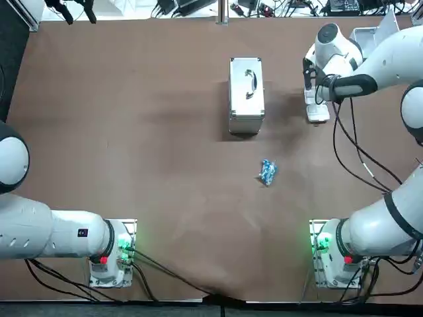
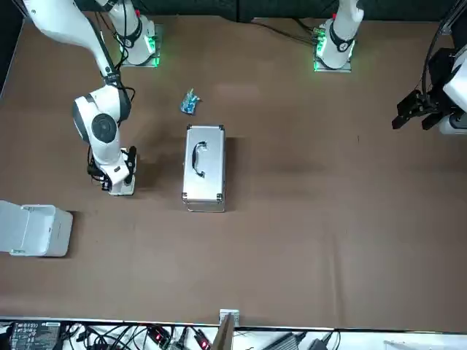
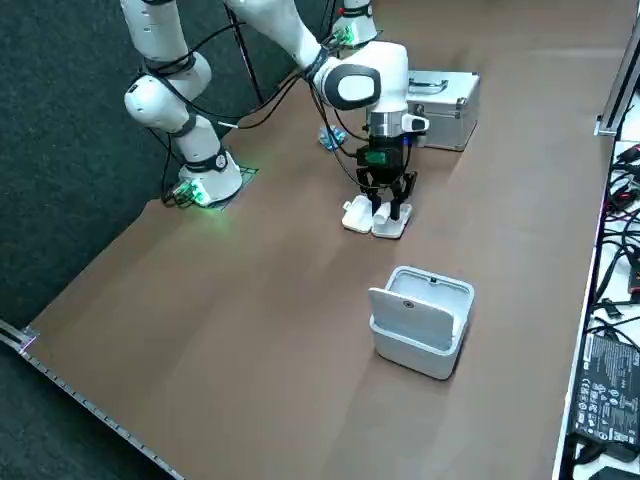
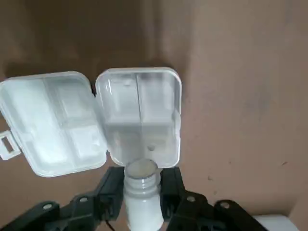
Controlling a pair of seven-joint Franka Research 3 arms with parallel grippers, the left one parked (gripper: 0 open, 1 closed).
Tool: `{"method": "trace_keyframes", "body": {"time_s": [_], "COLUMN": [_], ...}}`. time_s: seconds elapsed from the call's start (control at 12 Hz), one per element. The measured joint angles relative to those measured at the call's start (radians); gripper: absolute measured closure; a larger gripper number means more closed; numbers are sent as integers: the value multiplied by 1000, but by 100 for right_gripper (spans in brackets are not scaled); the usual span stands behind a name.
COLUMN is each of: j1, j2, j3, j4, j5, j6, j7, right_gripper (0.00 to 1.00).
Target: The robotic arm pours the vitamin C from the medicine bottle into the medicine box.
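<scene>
My right gripper is shut on a white medicine bottle with no cap on it. The bottle's open mouth points at a clear plastic medicine box, which lies on the brown table with its lid folded flat beside it. A small pale round piece lies in the compartment nearest the bottle. From overhead the gripper hangs just over the box at the far right of the table. The right side view shows the gripper low over the box.
A silver metal case with a handle lies left of the box. A small blue packet lies nearer the arm bases. A white open-lidded bin stands on the table beyond the box, toward the right edge.
</scene>
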Motion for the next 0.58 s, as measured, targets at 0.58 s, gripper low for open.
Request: {"method": "trace_keyframes", "body": {"time_s": [0.58], "j1": [-70], "j2": [-12], "j3": [-7], "j4": [10], "j5": [142], "j6": [46], "j7": [-45], "right_gripper": [58]}}
